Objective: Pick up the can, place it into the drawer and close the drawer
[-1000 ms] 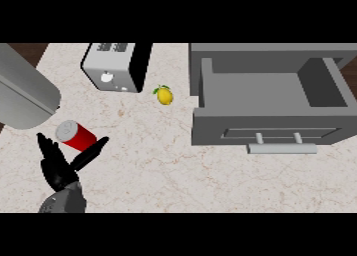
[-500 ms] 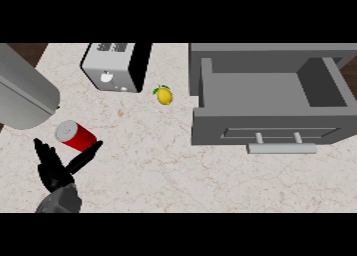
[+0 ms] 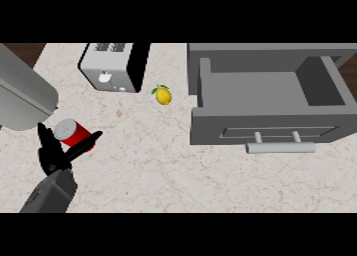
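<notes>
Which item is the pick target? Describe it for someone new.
Find the large grey cylinder at the counter's left edge. Just below it stands the can, framed by the left hand. It is the only red thing here, with a pale round top.

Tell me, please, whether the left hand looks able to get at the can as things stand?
Probably yes: the left hand is open right at the can, fingers either side, nothing between them.

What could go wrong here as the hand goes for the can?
The can sits between the still-straight fingers of the left hand, so it could tip or roll away. The carry to the open drawer passes the lemon, which might get knocked.
</notes>
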